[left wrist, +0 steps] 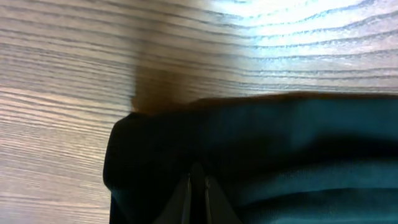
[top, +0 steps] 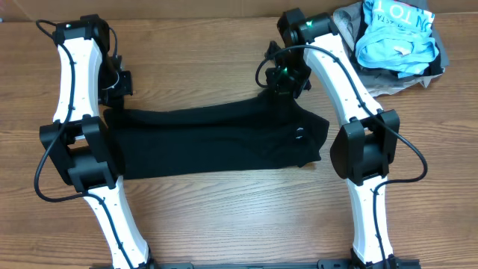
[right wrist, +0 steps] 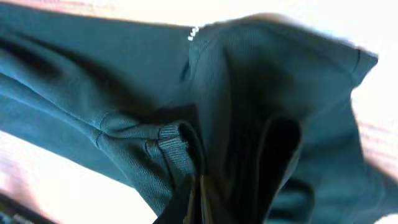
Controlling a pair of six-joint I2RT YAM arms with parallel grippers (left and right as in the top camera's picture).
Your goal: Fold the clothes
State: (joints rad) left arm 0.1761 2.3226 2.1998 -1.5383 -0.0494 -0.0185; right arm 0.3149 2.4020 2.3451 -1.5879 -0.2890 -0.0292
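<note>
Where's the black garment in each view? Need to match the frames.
Overhead: the black fabric garment lies spread across the centre of the light wood-grain tabletop.
Left wrist: the garment fills the lower part, its corner at left, with wood above.
Right wrist: the garment fills most of the frame, bunched in folds.
Shared landmark: the tabletop, which borders the garment in every view.

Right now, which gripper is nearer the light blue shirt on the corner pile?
Right. The right gripper grips the black garment at its far edge, a short way from the light blue shirt; the left gripper holds the garment's opposite end, much farther away.
</note>
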